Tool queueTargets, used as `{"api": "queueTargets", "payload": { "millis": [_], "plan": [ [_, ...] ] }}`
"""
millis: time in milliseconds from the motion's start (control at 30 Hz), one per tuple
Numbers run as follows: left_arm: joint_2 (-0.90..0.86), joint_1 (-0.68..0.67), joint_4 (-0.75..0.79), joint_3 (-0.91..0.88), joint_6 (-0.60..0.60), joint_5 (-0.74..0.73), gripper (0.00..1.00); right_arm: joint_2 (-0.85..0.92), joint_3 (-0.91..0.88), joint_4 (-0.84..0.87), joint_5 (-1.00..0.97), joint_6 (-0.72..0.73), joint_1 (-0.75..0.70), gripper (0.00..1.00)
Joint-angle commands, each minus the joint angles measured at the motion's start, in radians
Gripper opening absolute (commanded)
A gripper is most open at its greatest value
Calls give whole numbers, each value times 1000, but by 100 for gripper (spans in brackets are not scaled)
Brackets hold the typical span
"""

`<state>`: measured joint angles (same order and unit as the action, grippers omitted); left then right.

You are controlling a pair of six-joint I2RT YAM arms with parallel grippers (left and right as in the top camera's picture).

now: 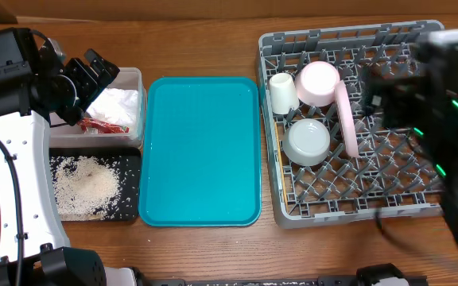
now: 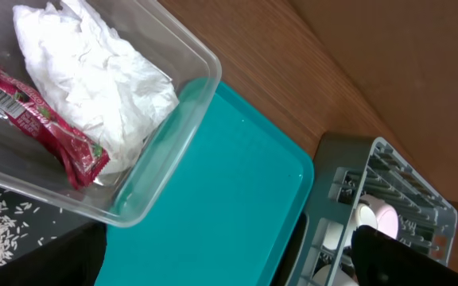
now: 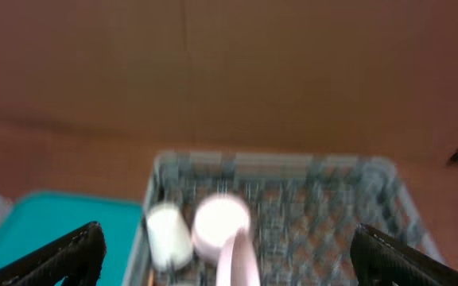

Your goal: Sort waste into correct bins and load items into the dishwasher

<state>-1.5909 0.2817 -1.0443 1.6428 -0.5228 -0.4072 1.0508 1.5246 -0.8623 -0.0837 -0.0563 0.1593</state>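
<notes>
The grey dish rack at the right holds a small white cup, a pink bowl, a pale pink plate on edge and a grey-white bowl. A thin tan strip, perhaps the chopsticks, lies along its left wall. The clear tub holds the white napkin and red wrapper; both show in the left wrist view, napkin and wrapper. Rice lies in the black tray. My left gripper is open and empty over the tub's left end. My right gripper, blurred, is open and empty above the rack.
The teal serving tray lies between the bins and the rack, and shows in the left wrist view. The wooden table runs behind. The left arm's white base stands at the front left.
</notes>
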Motion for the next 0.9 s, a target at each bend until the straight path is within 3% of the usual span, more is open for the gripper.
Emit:
{"api": "queueTargets", "payload": {
  "millis": [0, 133, 300, 500, 667, 867],
  "plan": [
    [14, 0, 1, 18, -9, 4, 100, -160, -106, 121, 68, 2, -43, 100],
    [14, 0, 1, 18, -9, 4, 100, -334, -320, 300, 183, 13, -105, 100],
    [14, 0, 1, 18, -9, 4, 100, -615, -752, 555, 213, 193, -172, 100],
    [14, 0, 1, 18, -9, 4, 100, -815, -1115, 801, 236, 300, -172, 100],
    [14, 0, 1, 18, -9, 4, 100, -907, -1317, 1018, 243, 300, -172, 100],
    [14, 0, 1, 18, -9, 4, 100, -992, -1461, 1065, 243, 300, -172, 100]
  ]
}}
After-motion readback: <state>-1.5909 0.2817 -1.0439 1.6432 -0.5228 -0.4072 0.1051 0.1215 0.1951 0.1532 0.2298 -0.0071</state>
